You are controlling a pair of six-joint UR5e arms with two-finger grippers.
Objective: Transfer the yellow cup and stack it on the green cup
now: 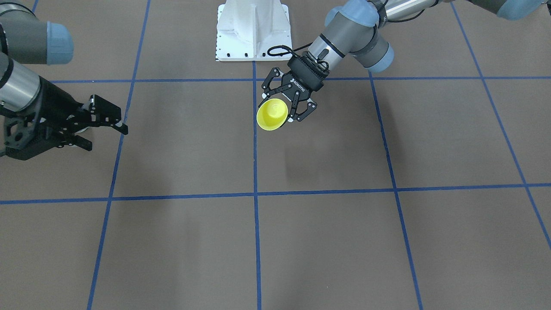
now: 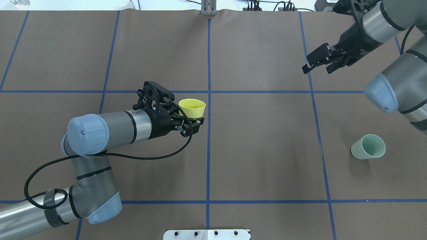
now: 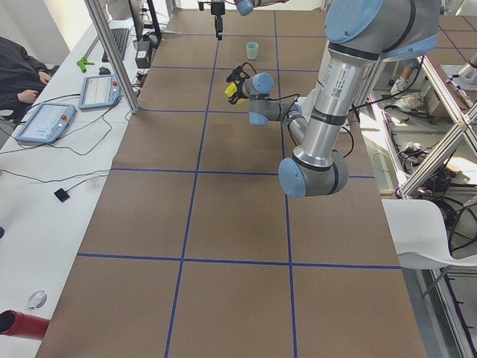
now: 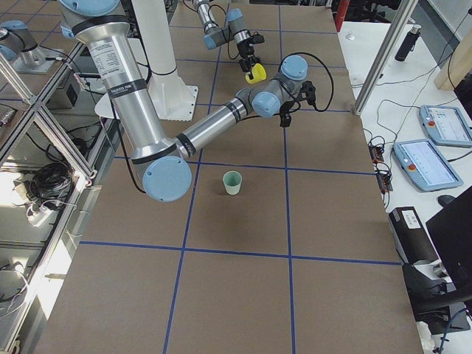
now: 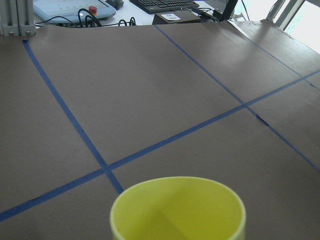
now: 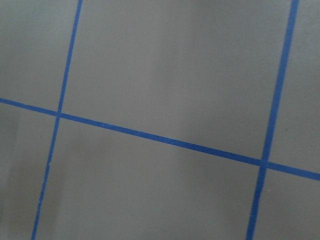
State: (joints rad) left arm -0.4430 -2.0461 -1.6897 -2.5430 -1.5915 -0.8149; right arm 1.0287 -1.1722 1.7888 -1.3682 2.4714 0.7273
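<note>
Overhead exterior: the left claw (image 2: 186,115) clamped the yellow cup (image 2: 192,107) above the surface (image 2: 260,150) near its centre line; the right claw (image 2: 317,68) hung with fingers apart, well apart from the upright green cup (image 2: 368,146).

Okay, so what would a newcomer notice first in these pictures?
The bright yellow cup stands out most, gripped by the left gripper near the middle of the table. Next is the pale green cup, standing alone on the robot's right side, with the right gripper open and empty beyond it.
</note>
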